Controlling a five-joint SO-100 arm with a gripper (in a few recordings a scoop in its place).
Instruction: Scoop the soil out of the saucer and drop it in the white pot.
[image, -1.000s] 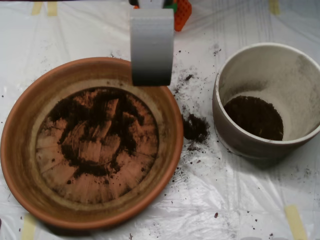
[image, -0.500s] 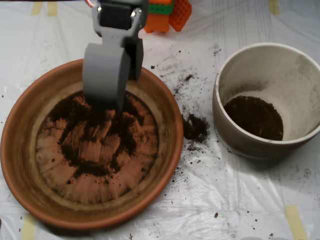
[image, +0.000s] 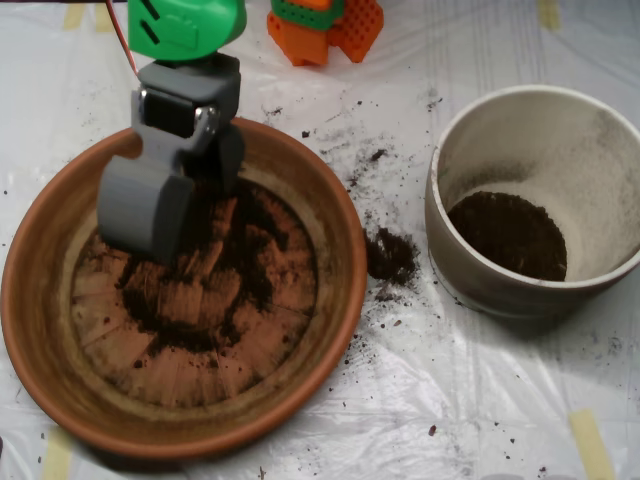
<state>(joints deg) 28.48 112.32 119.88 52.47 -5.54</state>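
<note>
Most of the soil (image: 200, 270) lies thin across the saucer (image: 40, 300), left of the white pot (image: 600, 160). Our gripper (image: 145, 210) dips into it; a shallow pass could spill grains over the rim.

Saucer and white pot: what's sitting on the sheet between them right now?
In the overhead view, a small clump of spilled soil lies on the plastic sheet between the saucer and the white pot, with loose crumbs scattered around it.

Soil (image: 205, 275) under the tool (image: 150, 215) hidden; arm (image: 185, 25) cut off at top edge.
</note>
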